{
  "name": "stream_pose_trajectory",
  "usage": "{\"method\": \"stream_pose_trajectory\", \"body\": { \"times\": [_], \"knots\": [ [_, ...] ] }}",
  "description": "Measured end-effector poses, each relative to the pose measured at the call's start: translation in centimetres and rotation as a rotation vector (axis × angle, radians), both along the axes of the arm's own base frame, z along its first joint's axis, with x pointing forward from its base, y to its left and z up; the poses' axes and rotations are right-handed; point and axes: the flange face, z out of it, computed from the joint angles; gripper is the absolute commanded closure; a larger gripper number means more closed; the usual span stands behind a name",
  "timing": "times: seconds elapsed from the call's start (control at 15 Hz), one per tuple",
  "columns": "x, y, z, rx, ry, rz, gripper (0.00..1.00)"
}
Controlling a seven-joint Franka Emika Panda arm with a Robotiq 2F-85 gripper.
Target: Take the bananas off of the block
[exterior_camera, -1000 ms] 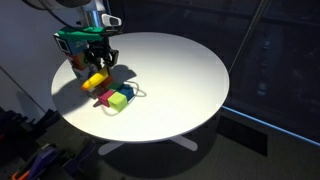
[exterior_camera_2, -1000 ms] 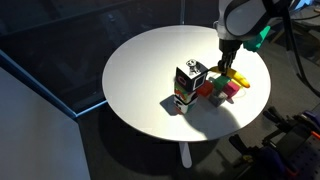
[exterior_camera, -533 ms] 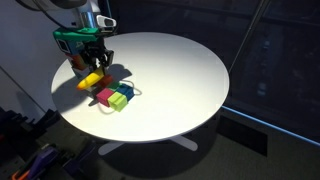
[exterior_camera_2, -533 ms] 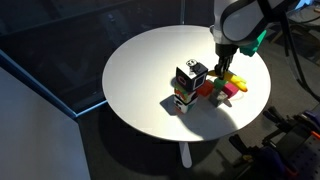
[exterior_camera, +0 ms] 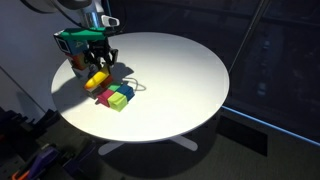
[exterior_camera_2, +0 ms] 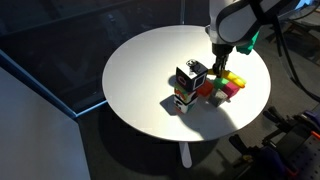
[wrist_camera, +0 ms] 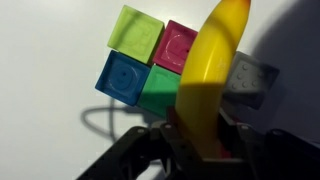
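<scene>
Gripper [wrist_camera: 203, 142] grips the banana [wrist_camera: 212, 70] at 1 end; its long axis points straight away, over the blocks [wrist_camera: 135, 30].

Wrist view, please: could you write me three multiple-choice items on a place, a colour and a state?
1. Where is the grey block?
A. left of the blue block
B. right of the banana
C. on the pink block
2. What colour is the banana?
A. yellow
B. red
C. white
3. The hand is
A. open and empty
B. shut on the banana
C. out of view
Answers: B, grey shows beyond the banana's right edge; A, it is plain yellow; B, it clamps the banana's end.
</scene>
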Motion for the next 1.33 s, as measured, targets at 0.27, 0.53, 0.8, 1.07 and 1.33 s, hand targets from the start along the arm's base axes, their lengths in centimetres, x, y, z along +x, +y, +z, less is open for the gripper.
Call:
{"method": "stream_pose_trajectory", "body": {
  "times": [0.27, 0.53, 0.8, 1.07, 1.33],
  "knots": [
    [1.7, -0.3, -0.6, -0.004, 0.010, 0.086, 0.83],
    [3.6, -0.7, -1.4, -0.019, 0.022, 0.189, 0.83],
    [5.2, -1.0, -2.0, -0.048, 0.042, 0.297, 0.83],
    [6.5, -1.1, -2.3, -0.068, 0.045, 0.388, 0.83],
    [7.6, -1.2, -2.3, -0.083, 0.048, 0.470, 0.83]
  ]
}}
